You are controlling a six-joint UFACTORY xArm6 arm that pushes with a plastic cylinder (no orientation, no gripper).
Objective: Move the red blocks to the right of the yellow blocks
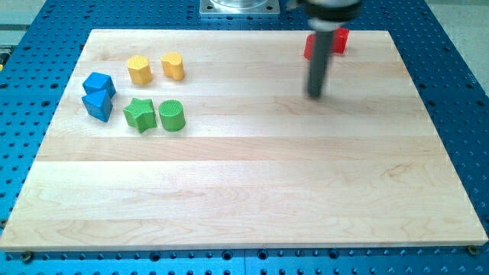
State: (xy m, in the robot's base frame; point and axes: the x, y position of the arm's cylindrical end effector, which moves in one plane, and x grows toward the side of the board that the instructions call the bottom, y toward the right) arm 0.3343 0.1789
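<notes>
Two red blocks sit close together near the board's top right edge, partly hidden behind the rod: one [309, 47] to the rod's left, one [341, 40] to its right. Their shapes cannot be made out. Two yellow blocks lie at the upper left: a hexagon-like one [139, 69] and a rounded one [173, 66]. My tip [315, 95] is moving fast just over the board just below the red blocks, apart from them and far to the right of the yellow blocks.
Two blue blocks [98, 83] [97, 105] touch each other at the far left. A green star [140, 114] and a green cylinder [172, 115] sit below the yellow blocks. The wooden board [244, 191] lies on a blue perforated table.
</notes>
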